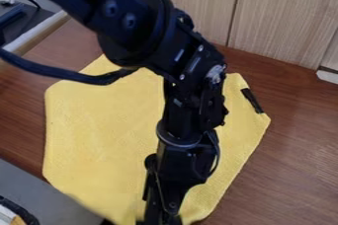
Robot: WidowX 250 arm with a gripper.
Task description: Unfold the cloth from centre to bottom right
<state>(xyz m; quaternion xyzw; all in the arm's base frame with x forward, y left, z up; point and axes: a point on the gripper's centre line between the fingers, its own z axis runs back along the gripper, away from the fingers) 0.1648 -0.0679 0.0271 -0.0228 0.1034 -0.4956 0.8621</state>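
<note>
The gripper (160,214) hangs at the bottom edge of the view, left of the middle, over the lower part of the yellow cloth (99,135). Most of the cloth lies spread out on the brown wooden table, with a black strip (252,100) near its right corner. The black arm crosses the cloth from the upper left to the bottom and hides its middle. Whether the gripper holds the cloth's lower edge cannot be made out.
A light wood panel wall (284,17) stands behind the brown table (290,169). A grey surface (39,184) borders the lower left. At the upper left are a pale ledge (36,36) and a black cable.
</note>
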